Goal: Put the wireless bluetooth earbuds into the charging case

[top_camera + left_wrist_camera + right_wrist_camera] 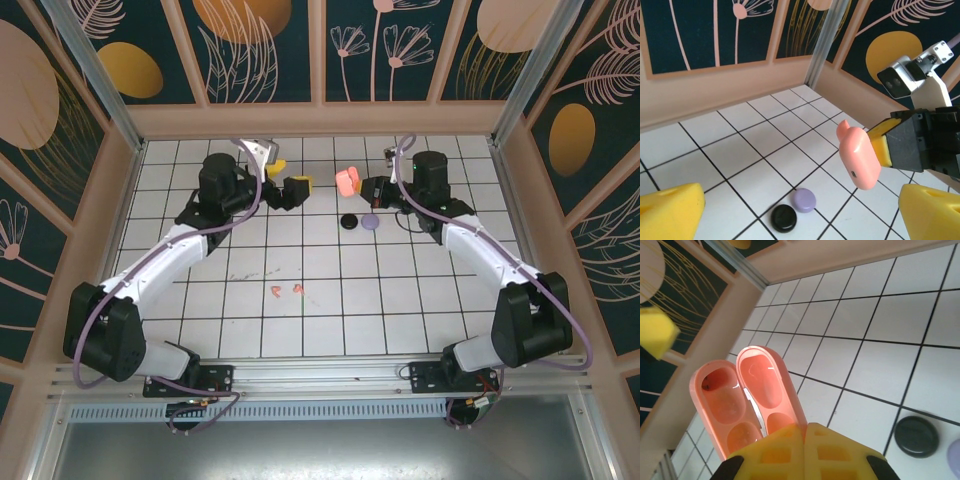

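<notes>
Up near the back wall, the right gripper point(364, 188) pinches the open pink case point(347, 181). The left gripper point(290, 176) is wide open, holding nothing. Two earbuds point(276, 290) lie on the tiles.

The yellow pads point(840, 455) of my right gripper point(805, 435) cover the near end of the salmon case point(747, 395), so I cannot see where they bite on it. The lavender disc point(956, 465) is cut off at the lower right corner of the right wrist view. On my left gripper point(287, 176), both foam tips point(670, 210) run off the bottom edge of the left wrist view. The two salmon earbuds point(277, 290), toward the near edge of the tabletop point(400, 300), are too small to tell how they lie.
</notes>
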